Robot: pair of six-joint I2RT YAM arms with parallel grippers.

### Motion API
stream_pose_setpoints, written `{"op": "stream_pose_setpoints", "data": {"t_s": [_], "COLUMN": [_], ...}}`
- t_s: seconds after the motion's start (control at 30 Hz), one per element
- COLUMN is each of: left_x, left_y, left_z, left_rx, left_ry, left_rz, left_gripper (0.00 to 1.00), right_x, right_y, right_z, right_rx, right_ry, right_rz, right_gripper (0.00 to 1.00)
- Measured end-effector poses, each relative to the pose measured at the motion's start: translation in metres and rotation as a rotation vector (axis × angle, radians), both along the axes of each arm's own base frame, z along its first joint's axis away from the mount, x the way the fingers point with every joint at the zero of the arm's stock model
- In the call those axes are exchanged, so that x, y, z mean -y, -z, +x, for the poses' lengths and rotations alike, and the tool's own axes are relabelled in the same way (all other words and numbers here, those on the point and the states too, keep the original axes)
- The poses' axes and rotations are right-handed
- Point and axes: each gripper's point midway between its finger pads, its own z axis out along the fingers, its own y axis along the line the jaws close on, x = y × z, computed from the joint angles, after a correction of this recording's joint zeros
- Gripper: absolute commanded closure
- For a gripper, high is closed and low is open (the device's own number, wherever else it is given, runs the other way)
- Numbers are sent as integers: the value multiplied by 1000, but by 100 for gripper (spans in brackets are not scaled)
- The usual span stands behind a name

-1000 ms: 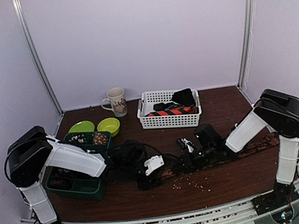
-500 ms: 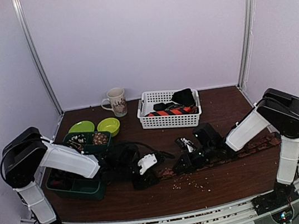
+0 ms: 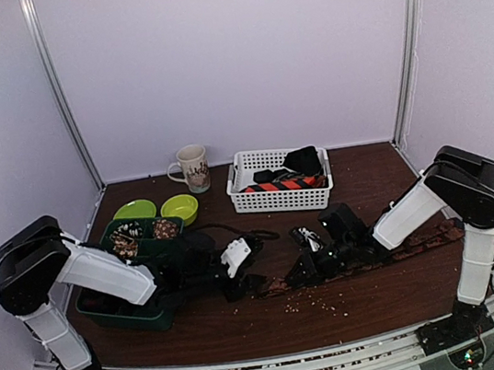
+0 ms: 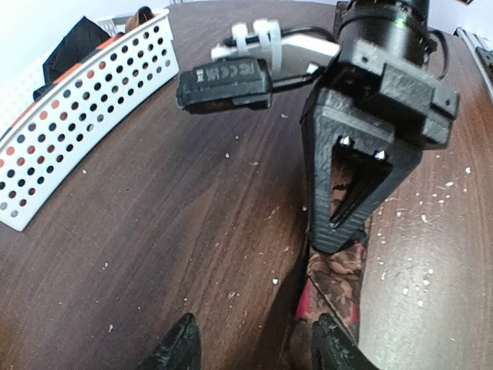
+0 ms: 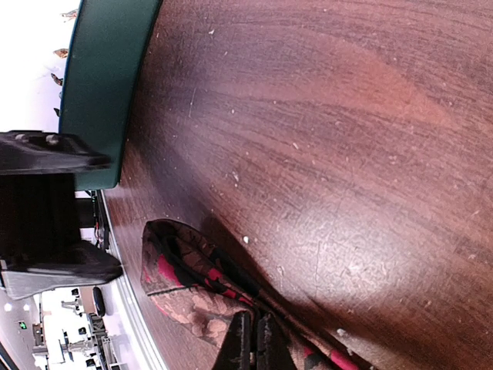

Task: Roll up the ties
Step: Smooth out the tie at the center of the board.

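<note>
Overhead camera looks down from behind; both wrist cameras sit low, sharing the patterned tie (image 4: 335, 274).

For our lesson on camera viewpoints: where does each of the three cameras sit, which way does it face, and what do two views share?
Top external: above and behind the bases, looking down on the table; both arms show.
Left wrist: low over the table, facing the right end effector and white basket; own fingertips at bottom.
Right wrist: low, facing the green tray; own fingers pinch the patterned tie.
Shared: both wrist views show that tie, from opposite sides.
</note>
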Motion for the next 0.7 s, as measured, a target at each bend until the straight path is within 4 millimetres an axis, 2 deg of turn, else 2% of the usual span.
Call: {"op": "stream_pose_setpoints", "data": {"t_s": [0.27,0.47,0.7], "left_x": [0,5,-9], "left_y": [41,44,38], "left_z": [2,5,-5], "left_rx": [1,48,74], "left_ry": [15,46,58], "left_rz": [81,99,93], "left_gripper": [58,62,58], "right_x": [0,0,1], "right_y": [0,0,0], "right_z": [0,0,-1], "right_rx": [-3,-6,-6], "right_ry": [2,5,5], "right_rz": [1,-1,-1], "right_gripper": [100,100,100]}}
